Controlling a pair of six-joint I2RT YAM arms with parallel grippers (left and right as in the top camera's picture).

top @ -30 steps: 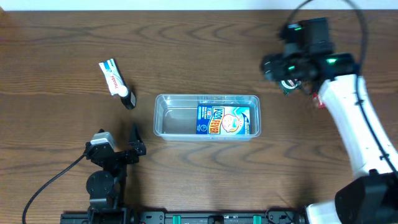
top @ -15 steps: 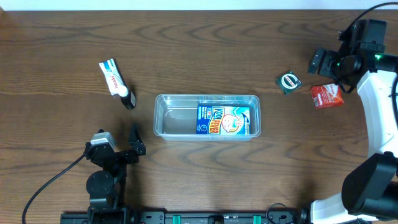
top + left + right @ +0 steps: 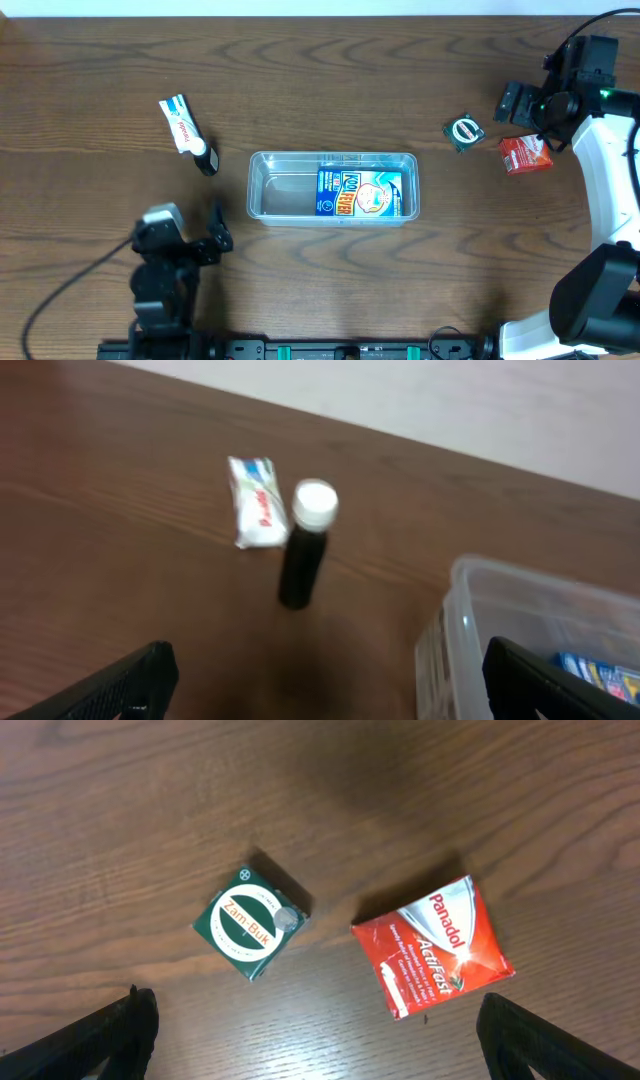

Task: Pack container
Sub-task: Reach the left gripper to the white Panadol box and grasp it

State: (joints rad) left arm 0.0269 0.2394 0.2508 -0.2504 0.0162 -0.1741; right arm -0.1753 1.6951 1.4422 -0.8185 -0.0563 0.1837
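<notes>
The clear container [image 3: 268, 188] lies mid-table with a blue Kool Fever packet [image 3: 360, 192] in its right half. My left gripper [image 3: 218, 228] is open and empty, well above the table and to the left of the container. In the left wrist view [image 3: 330, 695] a black bottle with a white cap [image 3: 303, 545] and a white packet [image 3: 253, 515] lie ahead, and the container's corner [image 3: 470, 620] is at the right. My right gripper [image 3: 516, 100] is open and empty, above a green Zam-Buk tin [image 3: 250, 922] and a red Panadol packet [image 3: 432, 960].
In the overhead view the white packet [image 3: 180, 124] and black bottle [image 3: 205, 157] lie left of the container. The green tin [image 3: 464, 131] and red packet [image 3: 525, 154] lie at the right. A cable trails from the left gripper's wrist.
My right arm swung right, from over the green tin to the table's right edge, uncovering the tin and red packet. My left arm shifted slightly.
</notes>
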